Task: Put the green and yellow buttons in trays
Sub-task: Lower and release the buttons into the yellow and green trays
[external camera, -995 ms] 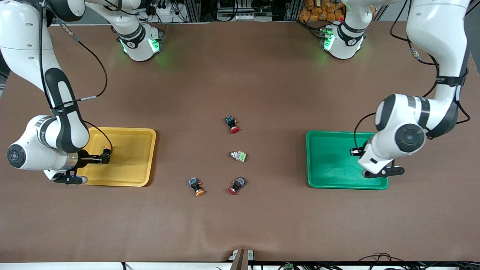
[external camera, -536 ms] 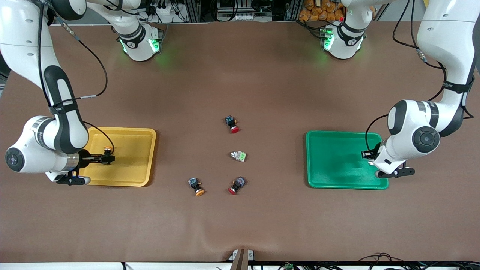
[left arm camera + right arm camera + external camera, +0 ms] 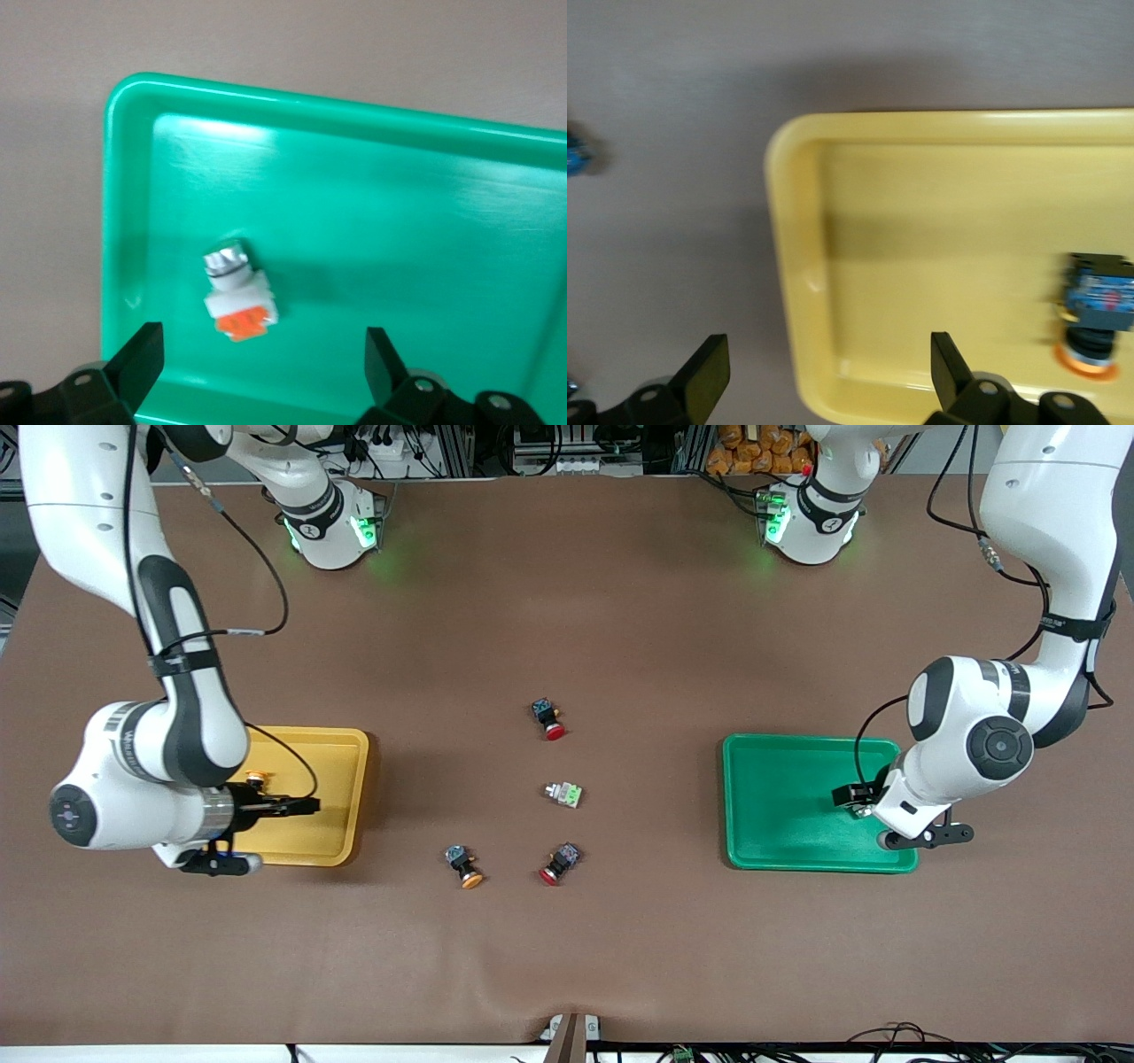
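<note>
Mid-counter clutter: two red-cap switches (image 3: 551, 719) (image 3: 558, 864), nothing blocking.

Green-block button (image 3: 564, 793) lies flat between them.

Loose yellow-cap button (image 3: 463, 864) points cap toward camera edge.

Yellow tray (image 3: 341, 797) holds yellow-cap one (image 3: 1095, 314).

Green tray (image 3: 780, 802) holds grey orange-block one (image 3: 236, 299), on its side.

Left hand (image 3: 262, 367) over green tray, wide open, empty.

Right hand (image 3: 829, 367) over yellow tray's edge, same.

Four switches (image 3: 555, 793) are clustered at frame centre; bare table (image 3: 567, 602) is left around them, between the yellow tray (image 3: 341, 797) and green tray (image 3: 771, 797).
</note>
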`<action>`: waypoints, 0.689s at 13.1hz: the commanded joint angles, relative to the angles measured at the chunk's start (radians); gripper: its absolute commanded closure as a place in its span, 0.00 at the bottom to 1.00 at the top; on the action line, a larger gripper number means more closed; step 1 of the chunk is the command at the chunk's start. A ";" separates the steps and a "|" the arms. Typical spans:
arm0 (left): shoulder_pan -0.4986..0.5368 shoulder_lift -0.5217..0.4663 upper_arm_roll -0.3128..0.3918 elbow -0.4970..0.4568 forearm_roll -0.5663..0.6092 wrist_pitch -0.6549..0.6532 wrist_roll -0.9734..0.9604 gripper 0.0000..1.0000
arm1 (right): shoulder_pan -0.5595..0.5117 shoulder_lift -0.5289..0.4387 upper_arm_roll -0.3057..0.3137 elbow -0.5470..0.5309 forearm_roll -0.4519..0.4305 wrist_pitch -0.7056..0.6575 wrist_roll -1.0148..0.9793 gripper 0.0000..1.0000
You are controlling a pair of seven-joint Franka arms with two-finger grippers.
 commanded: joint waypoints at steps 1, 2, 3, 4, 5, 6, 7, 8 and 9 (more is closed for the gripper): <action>-0.008 -0.027 -0.062 0.002 -0.047 -0.033 -0.106 0.00 | 0.022 -0.004 0.039 0.029 0.014 -0.004 0.165 0.00; -0.013 -0.019 -0.094 0.008 -0.051 -0.035 -0.175 0.00 | 0.037 0.000 0.053 0.031 0.011 -0.002 0.228 0.00; -0.025 -0.016 -0.114 0.025 -0.050 -0.035 -0.241 0.00 | 0.052 0.005 0.055 0.038 0.014 0.010 0.285 0.00; -0.043 -0.005 -0.125 0.039 -0.051 -0.035 -0.295 0.00 | 0.066 0.008 0.056 0.043 0.015 0.033 0.347 0.00; -0.074 0.013 -0.134 0.066 -0.053 -0.035 -0.354 0.00 | 0.083 0.011 0.061 0.043 0.015 0.059 0.414 0.00; -0.112 0.037 -0.136 0.100 -0.051 -0.033 -0.434 0.00 | 0.103 0.016 0.061 0.043 0.017 0.086 0.506 0.00; -0.159 0.071 -0.136 0.143 -0.053 -0.033 -0.521 0.00 | 0.120 0.017 0.061 0.043 0.017 0.114 0.605 0.00; -0.204 0.109 -0.134 0.187 -0.051 -0.033 -0.609 0.00 | 0.131 0.022 0.061 0.043 0.018 0.148 0.694 0.00; -0.245 0.152 -0.134 0.239 -0.050 -0.033 -0.684 0.00 | 0.140 0.023 0.063 0.043 0.018 0.189 0.761 0.00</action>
